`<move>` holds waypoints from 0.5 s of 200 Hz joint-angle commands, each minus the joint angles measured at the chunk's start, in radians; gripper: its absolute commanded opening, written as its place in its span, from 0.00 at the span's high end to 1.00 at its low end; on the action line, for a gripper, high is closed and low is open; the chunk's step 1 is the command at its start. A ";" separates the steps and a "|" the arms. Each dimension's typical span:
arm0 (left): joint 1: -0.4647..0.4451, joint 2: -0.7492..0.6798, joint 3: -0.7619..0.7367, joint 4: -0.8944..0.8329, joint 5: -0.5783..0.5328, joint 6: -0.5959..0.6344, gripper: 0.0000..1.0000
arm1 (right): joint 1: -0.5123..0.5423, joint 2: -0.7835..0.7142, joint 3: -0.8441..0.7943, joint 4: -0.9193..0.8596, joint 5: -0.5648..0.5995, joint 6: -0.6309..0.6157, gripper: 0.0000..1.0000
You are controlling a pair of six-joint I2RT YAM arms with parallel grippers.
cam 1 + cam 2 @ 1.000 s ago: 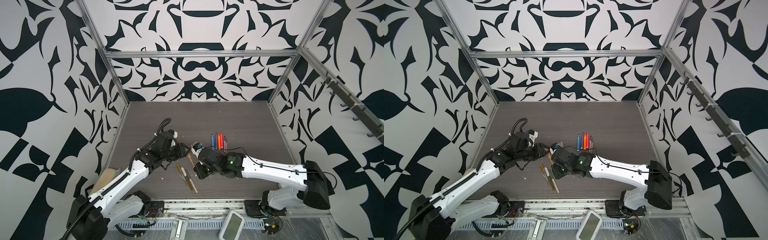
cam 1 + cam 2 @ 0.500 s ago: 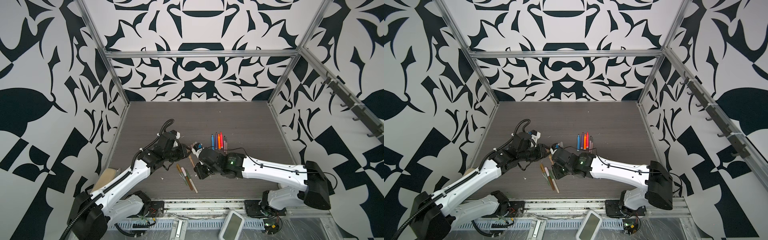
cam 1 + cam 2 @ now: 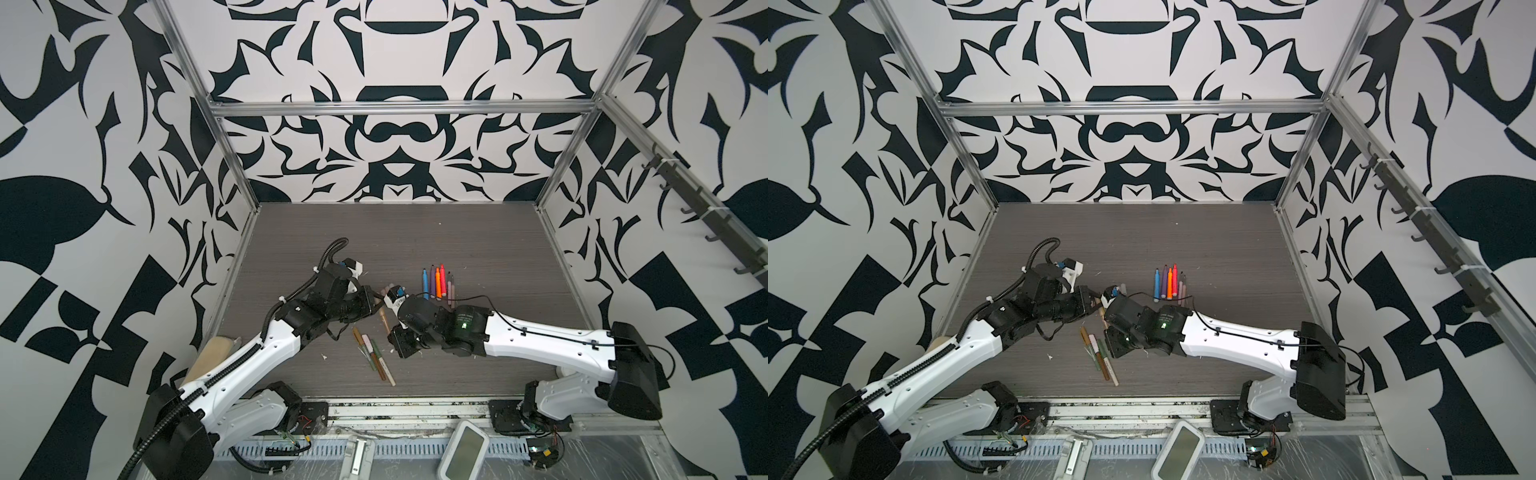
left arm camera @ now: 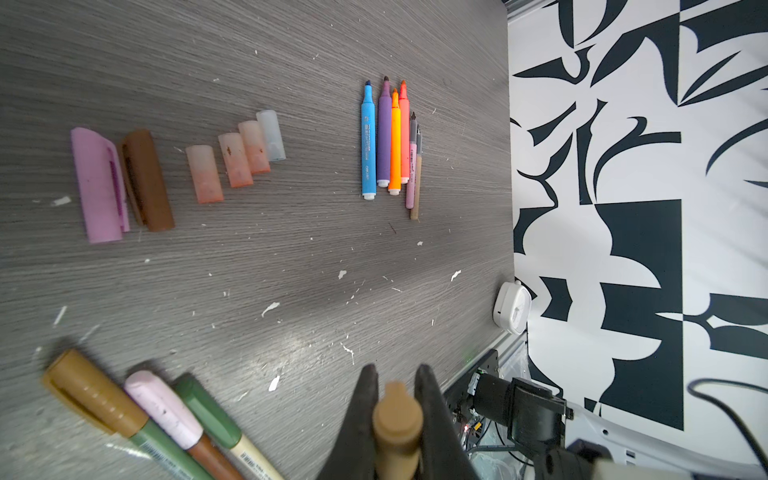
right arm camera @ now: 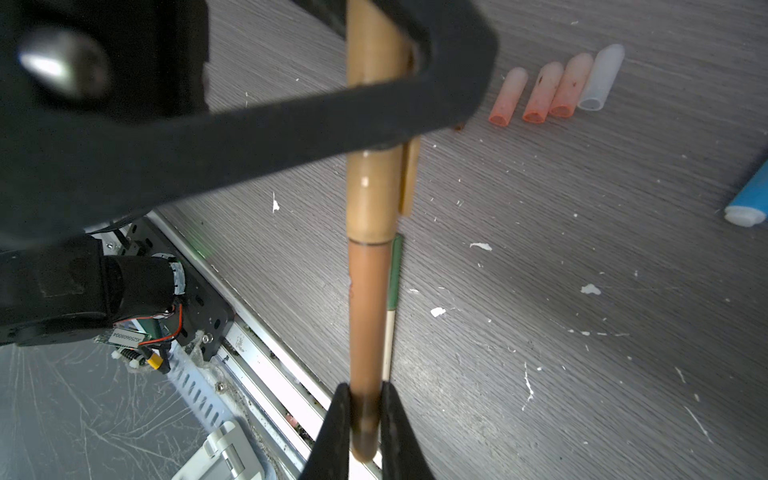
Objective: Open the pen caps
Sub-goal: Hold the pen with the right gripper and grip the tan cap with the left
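A brown pen [image 5: 365, 311] with a tan pen cap [image 5: 370, 187] hangs above the table between my two grippers. My left gripper [image 4: 395, 374] is shut on the cap's end [image 4: 397, 419]. My right gripper [image 5: 365, 388] is shut on the tail of the brown barrel. In both top views the grippers meet at the pen [image 3: 384, 322] [image 3: 1103, 316] near the table's middle front. Loose caps lie in a row: pink [image 4: 99, 185], brown [image 4: 147, 180], three translucent pinkish ones [image 4: 235, 160] and a clear one [image 4: 271, 135].
Several uncapped markers [image 4: 386, 137] [image 3: 436, 282] lie side by side behind the right arm. Three capped pens [image 4: 164, 409] [image 3: 374, 353] lie near the front. A white timer [image 4: 513, 307] sits past the front rail. White scraps dot the table.
My left gripper has closed from partly open onto the tan cap's end. The right gripper has kept its hold on the barrel, and neither arm has shifted much.
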 commanded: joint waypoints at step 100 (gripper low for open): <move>-0.004 -0.009 -0.039 0.067 0.057 -0.023 1.00 | -0.009 -0.027 -0.011 0.025 0.005 0.010 0.80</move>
